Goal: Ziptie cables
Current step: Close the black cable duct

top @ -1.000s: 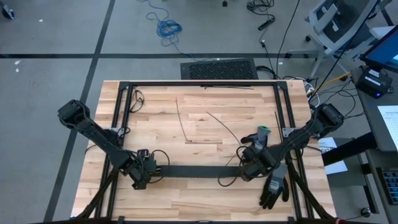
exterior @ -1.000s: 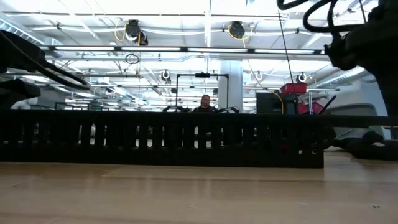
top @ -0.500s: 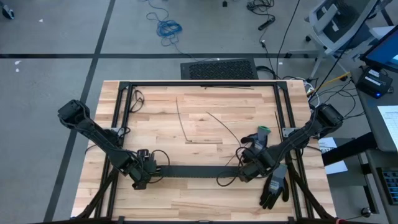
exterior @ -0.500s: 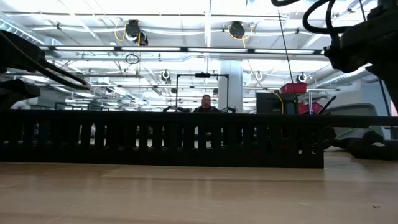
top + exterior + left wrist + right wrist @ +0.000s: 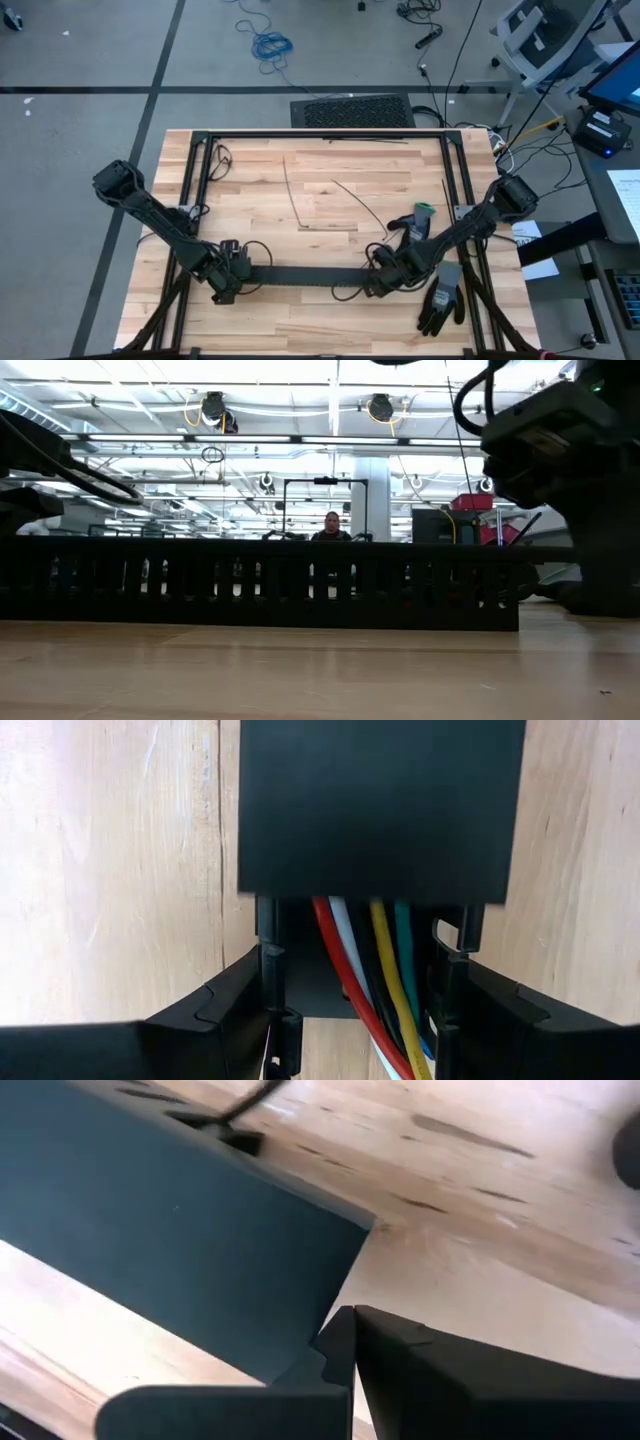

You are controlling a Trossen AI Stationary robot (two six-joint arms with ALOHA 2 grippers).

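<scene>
We see the cables inside the strip, lengthwise; left hand grips its end; right hand shut, empty.

One black slotted strip, two arms, two gloves at the table's right, one bundle of cables, one person far behind.

wooden table (black slotted strip, glove)
</scene>
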